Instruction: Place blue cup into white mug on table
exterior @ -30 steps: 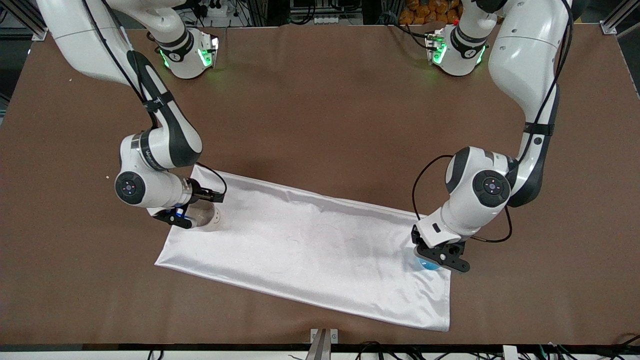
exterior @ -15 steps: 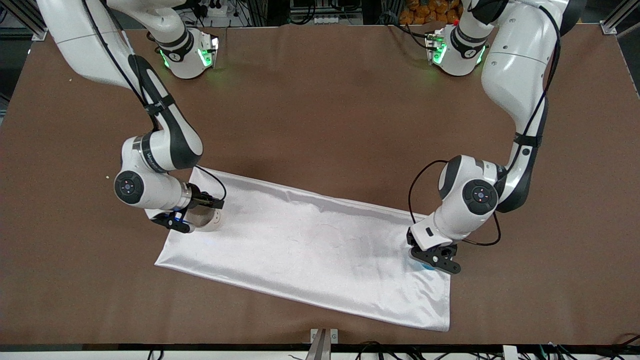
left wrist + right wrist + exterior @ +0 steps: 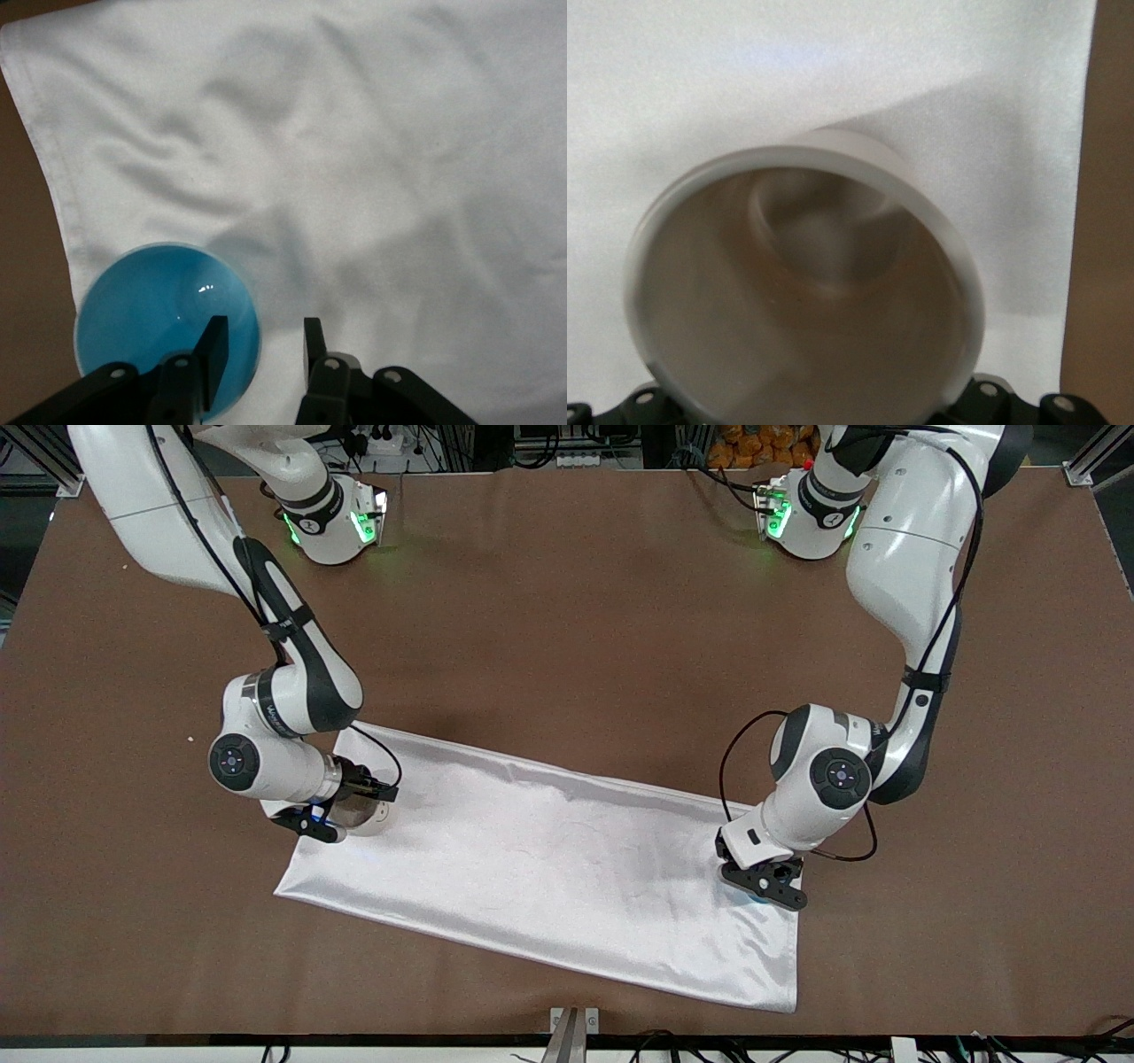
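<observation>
The blue cup (image 3: 151,310) stands upright on the white cloth at the left arm's end; in the front view my left gripper (image 3: 762,884) hides almost all of it. My left gripper (image 3: 264,350) is open and straddles the cup's rim, with one fingertip (image 3: 213,347) over the cup's inside and the other outside over the cloth. The white mug (image 3: 365,815) is on the cloth's corner at the right arm's end. My right gripper (image 3: 330,815) is open around it. The mug's open mouth (image 3: 806,292) fills the right wrist view and hides part of the fingers.
The shiny white cloth (image 3: 549,868) lies slantwise across the brown table (image 3: 567,646), its near corner close to the table's front edge. Brown table shows beside the cloth's edge in both wrist views (image 3: 22,221) (image 3: 1107,221).
My left gripper has come down over the blue cup and shifted a little toward the right arm's end, covering more of the cup. My right gripper and the mug have shifted only slightly.
</observation>
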Robot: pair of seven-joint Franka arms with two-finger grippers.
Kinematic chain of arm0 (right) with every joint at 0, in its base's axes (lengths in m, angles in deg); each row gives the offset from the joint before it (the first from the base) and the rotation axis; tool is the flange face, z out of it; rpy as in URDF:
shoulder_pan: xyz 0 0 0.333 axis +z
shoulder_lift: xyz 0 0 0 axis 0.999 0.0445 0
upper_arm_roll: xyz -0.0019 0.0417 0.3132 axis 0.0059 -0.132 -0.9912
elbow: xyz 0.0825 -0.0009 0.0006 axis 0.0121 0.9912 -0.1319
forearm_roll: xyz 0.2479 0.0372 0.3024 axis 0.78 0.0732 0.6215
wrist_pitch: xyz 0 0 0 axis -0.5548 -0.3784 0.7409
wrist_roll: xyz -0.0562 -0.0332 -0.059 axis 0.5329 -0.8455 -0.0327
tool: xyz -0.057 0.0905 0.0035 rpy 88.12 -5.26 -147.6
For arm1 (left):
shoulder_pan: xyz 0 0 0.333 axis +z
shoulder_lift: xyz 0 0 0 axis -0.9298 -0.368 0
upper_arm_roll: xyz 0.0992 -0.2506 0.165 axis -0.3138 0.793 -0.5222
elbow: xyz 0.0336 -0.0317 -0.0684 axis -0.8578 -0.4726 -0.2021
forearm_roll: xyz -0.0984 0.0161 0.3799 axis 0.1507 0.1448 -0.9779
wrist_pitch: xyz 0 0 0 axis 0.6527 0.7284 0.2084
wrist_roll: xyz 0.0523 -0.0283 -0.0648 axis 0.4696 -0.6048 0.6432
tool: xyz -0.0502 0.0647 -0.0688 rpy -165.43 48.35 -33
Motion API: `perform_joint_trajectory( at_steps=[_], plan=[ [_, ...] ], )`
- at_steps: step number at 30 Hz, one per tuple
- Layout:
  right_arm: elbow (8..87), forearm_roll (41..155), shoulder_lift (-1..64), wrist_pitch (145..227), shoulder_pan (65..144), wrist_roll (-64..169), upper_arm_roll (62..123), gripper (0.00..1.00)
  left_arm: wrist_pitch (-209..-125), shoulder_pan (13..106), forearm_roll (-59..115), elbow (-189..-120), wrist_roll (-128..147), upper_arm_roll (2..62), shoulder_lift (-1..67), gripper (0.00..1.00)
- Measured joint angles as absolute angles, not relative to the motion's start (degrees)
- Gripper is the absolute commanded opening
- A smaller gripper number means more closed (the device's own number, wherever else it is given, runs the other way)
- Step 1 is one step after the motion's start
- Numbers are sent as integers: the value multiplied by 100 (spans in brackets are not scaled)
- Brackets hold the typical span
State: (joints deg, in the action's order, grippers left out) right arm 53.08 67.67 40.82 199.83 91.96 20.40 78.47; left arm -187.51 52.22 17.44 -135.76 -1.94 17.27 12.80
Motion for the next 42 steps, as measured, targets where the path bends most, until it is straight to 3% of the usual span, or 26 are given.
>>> perform_joint_trajectory(
  at_steps=[7, 16, 33, 42],
  plan=[
    [5308, 6765, 4104, 20041, 9195, 2039, 7853, 0, -18775, 5223, 1741, -13575, -240, 1721, 1220, 39],
    [5304, 6762, 4108, 20050, 9193, 2030, 7861, 0, -18780, 5225, 1718, -13575, -334, 1707, 1205, 0],
    [5276, 6764, 4101, 20010, 9312, 1809, 7784, 0, -18800, 5279, 1703, -13517, -962, 1675, 1202, 0],
    [5164, 6764, 4055, 20010, 9674, 679, 7280, 0, -18796, 5299, 1703, -13383, -969, 1661, 1338, 0]
  ],
)
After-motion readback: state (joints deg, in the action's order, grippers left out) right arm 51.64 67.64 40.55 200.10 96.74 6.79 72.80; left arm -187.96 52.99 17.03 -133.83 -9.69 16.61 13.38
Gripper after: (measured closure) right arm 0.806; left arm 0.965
